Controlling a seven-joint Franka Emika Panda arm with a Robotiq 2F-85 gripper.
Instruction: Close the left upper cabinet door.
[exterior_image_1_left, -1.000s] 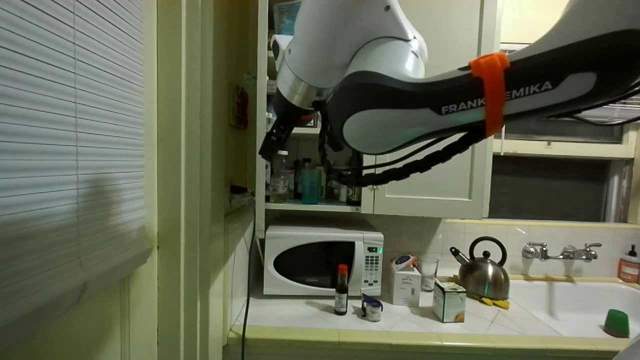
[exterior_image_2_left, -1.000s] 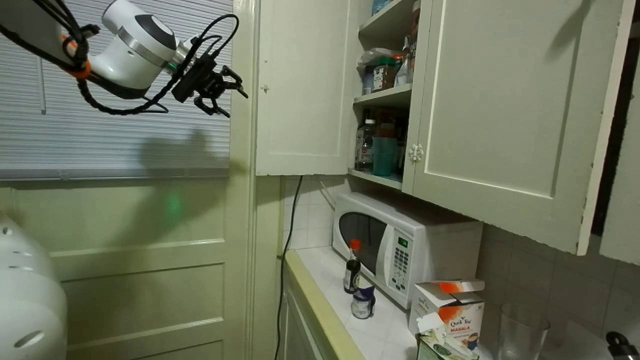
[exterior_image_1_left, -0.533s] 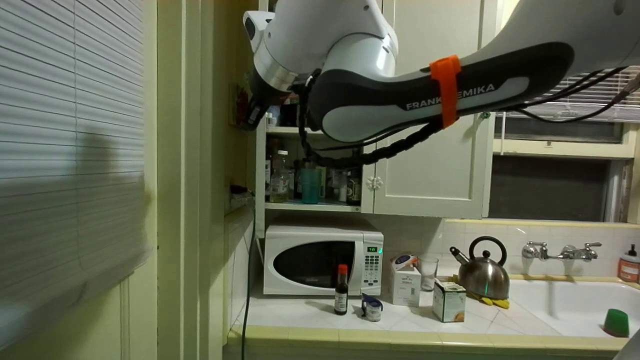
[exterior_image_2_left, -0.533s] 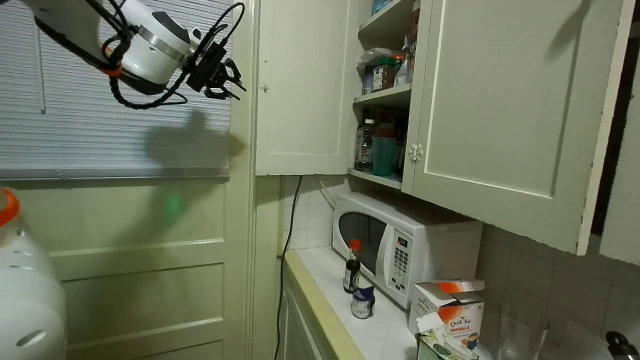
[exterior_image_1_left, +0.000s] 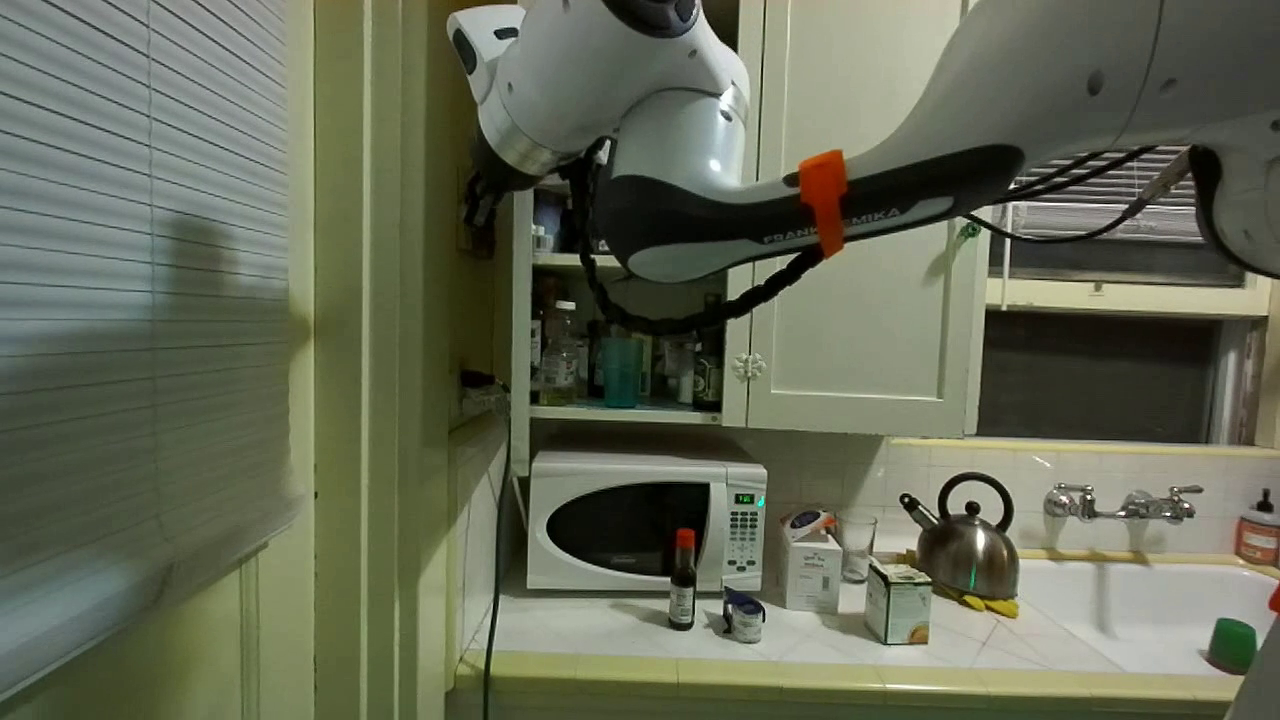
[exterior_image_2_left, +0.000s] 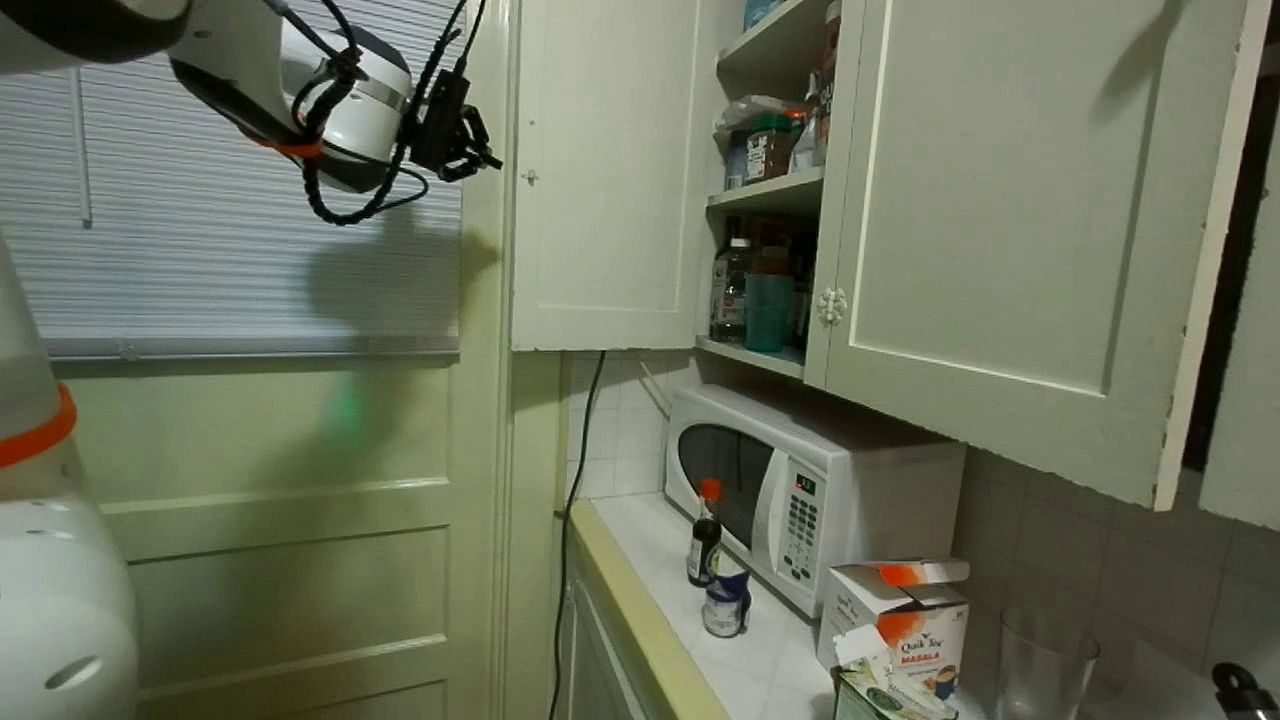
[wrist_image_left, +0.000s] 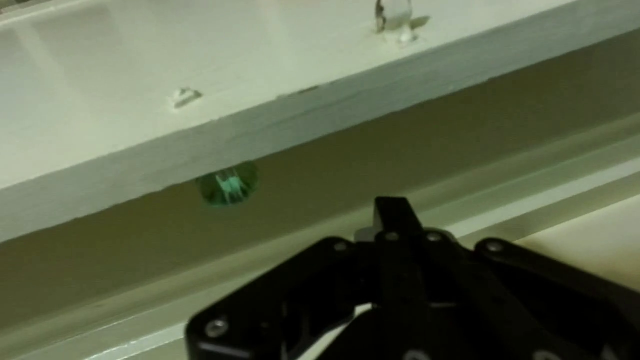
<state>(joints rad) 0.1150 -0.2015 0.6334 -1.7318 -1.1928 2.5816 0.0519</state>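
"Jaws of the gripper (exterior_image_2_left: 490, 163): apart or together?"

"Together. Wrist view shows the fingertips (wrist_image_left: 394, 211) meeting."

"Position of the left upper cabinet door (exterior_image_2_left: 612, 170)?"

"Open. In an exterior view, its free edge appears just beside the fingertips."

"And in the wrist view?"

"That edge crosses slantwise above the fingertips, with a visible gap; a green knob (wrist_image_left: 228, 185) projects from behind it."

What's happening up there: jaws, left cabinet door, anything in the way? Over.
Jaws shut, near the left door, contact unclear. Left door standing open. White-capped bottle on the bottom shelf, probably no obstacle.
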